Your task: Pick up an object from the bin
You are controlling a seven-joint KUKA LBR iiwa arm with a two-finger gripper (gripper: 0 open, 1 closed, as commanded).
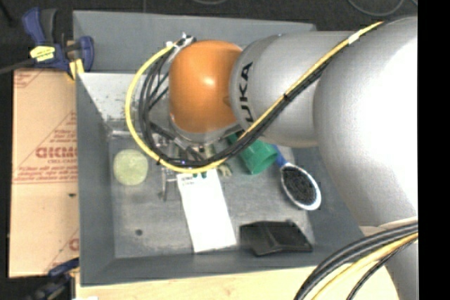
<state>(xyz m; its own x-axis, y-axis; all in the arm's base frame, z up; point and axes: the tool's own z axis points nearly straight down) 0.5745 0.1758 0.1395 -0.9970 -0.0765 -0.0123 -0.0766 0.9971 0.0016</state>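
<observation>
Hovering gripper (169, 179) at top end of flat white rectangular card (206, 216); grip state cannot be told; approach step, probably; next: centre, descend, close.

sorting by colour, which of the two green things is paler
The flat round disc at the bin's left; the chunky plastic piece further right is deeper green.
</observation>
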